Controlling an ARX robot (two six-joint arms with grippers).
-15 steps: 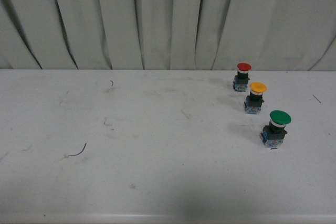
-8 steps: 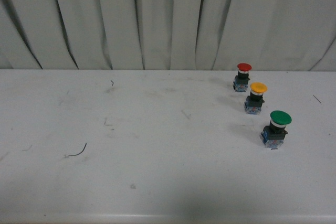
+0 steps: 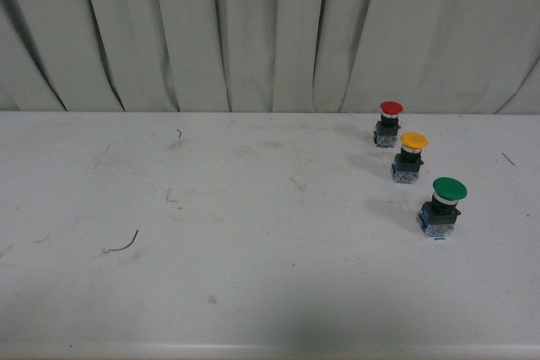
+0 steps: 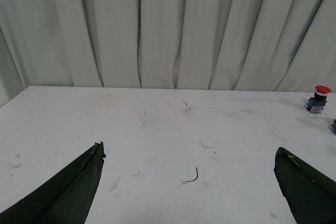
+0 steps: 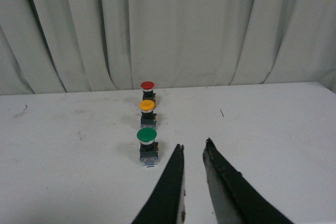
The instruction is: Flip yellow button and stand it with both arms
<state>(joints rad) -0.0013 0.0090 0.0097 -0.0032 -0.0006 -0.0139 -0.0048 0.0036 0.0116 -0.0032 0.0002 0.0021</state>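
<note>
Yellow button (image 3: pixel 413 156) stands upright on the counter (image 3: pixel 253 292): glossy round mushroom cap, black neck, blocky blue-grey base. Landmark: the yellow button. Red-capped button (image 3: pixel 390 122) sits just behind it, toward the curtain (image 3: pixel 270 31); larger green-capped button (image 3: pixel 443 206) stands in front of it, nearer the robot. All three are apart, in a slanted row.

Counter is matte white, scuffed, with dark smudges and a thin curved wire scrap (image 3: pixel 125 244) far left of the yellow button. Curtain is pale grey, in deep vertical folds.

Left pincer (image 4: pixel 189 182): spread wide, empty. Right pincer (image 5: pixel 193 153): black tapered fingers narrowly parted, empty, near the green-capped button.
</note>
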